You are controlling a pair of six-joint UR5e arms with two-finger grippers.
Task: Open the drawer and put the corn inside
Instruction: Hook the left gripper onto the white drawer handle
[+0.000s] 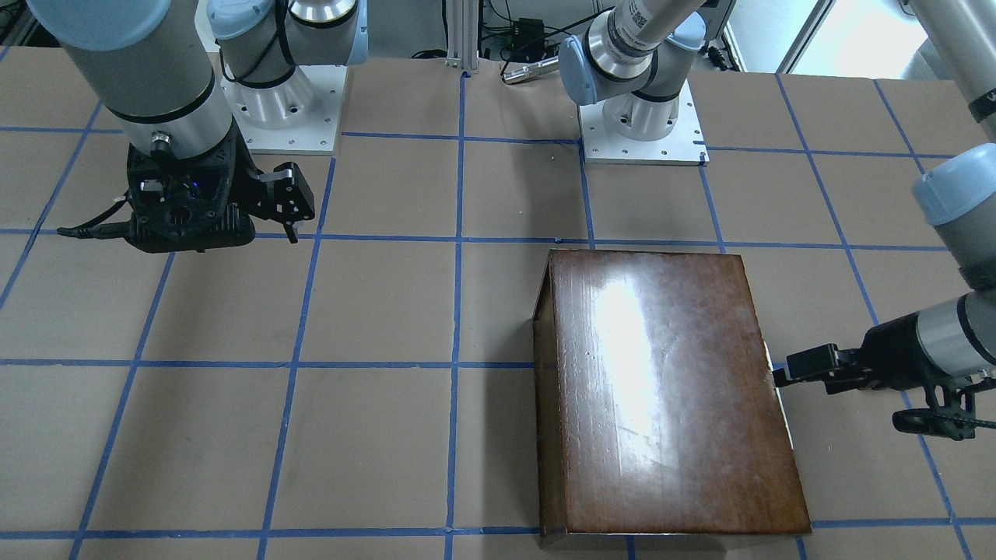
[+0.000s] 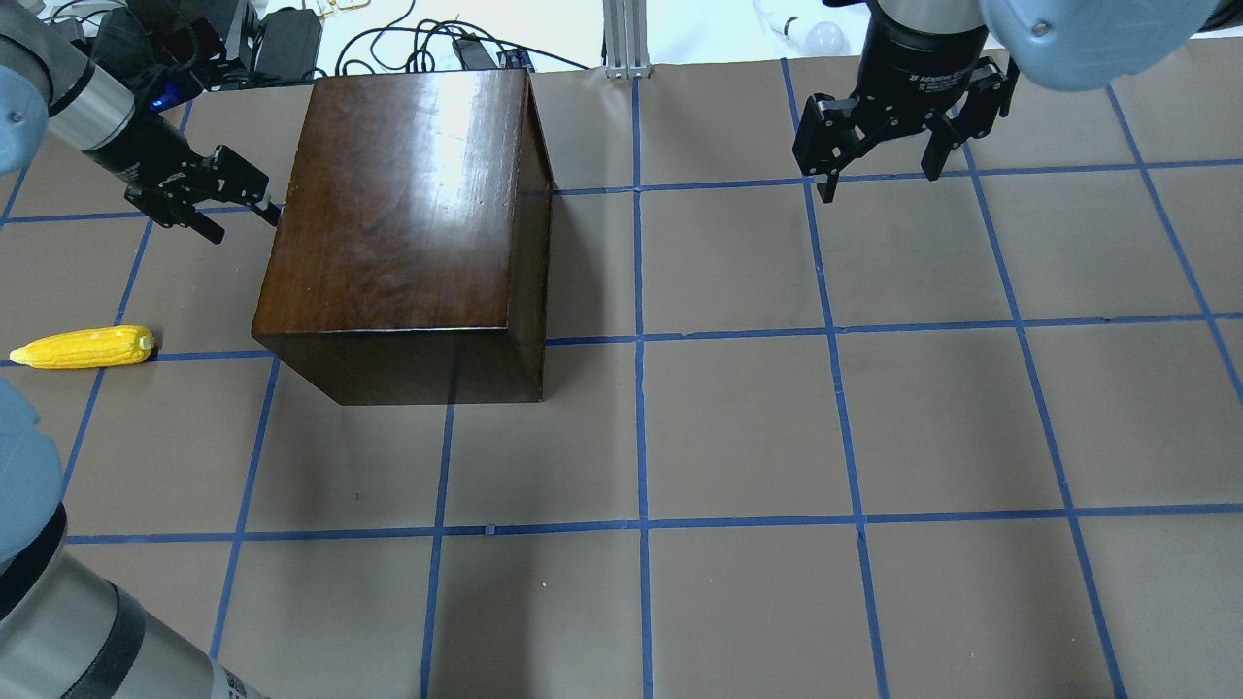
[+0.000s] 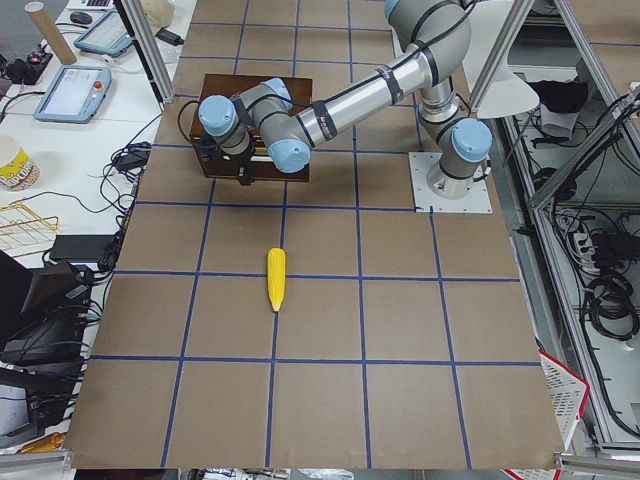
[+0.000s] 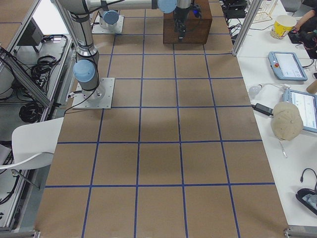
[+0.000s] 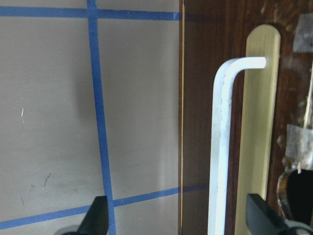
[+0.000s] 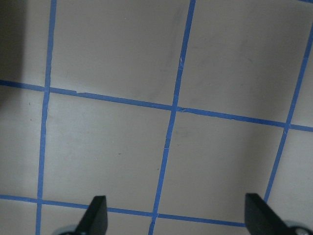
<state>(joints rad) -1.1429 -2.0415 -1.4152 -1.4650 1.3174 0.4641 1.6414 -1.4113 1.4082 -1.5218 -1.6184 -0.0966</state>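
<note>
The glossy dark-brown box stands at the table's back left. Its drawer looks shut. The left wrist view shows the drawer's dark worn front panel with a brass plate and a white bar handle. My left gripper is open and level with that front. The handle lies between its fingertips and they do not touch it. The yellow corn lies on the table at the left edge, to the left of the box, and shows in the exterior left view. My right gripper is open and empty over the back right.
The table is brown with a blue tape grid. The arm bases are bolted at the robot's edge. Cables and a post lie beyond the far edge behind the box. The right wrist view shows only bare table.
</note>
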